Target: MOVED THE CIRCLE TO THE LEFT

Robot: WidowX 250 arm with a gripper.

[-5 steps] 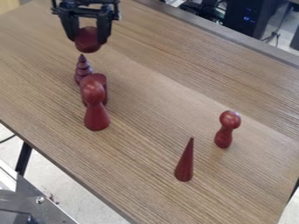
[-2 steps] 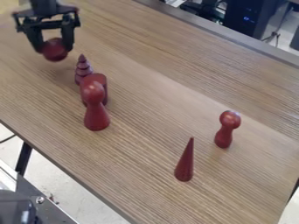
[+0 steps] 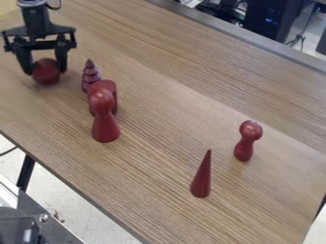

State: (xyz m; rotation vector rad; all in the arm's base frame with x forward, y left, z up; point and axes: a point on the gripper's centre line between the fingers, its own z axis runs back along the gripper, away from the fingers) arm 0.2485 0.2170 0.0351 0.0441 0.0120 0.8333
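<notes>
Camera view, clock hours taken from the middle of the frame unless another thing is named: at ten o'clock the black two-finger gripper (image 3: 45, 70) hangs over the table, its jaws pinching the dark red, smooth, round wooden ball (image 3: 46, 74), one on each side; whether the ball touches the light-brown wood-grained table (image 3: 159, 157) I cannot tell.

Just beside the ball, at its three o'clock, stands a dark red wooden cone with stacked rings (image 3: 90, 78); at the cone's five o'clock is a dark red rounded block (image 3: 110, 89) (half hidden, so its full shape is hard to judge); in front of that, at its six o'clock, stands a red wooden peg with a round head and flared base (image 3: 106, 127).

Well apart from these, at five o'clock, a smooth, sharply pointed red cone (image 3: 202, 180) stands upright; between three and four o'clock, near it, is a smaller red wooden figure with a round head and narrow waist (image 3: 244, 147), also upright; beyond the table's edge, at one o'clock, sits a black case with small blue lights (image 3: 267, 24).
</notes>
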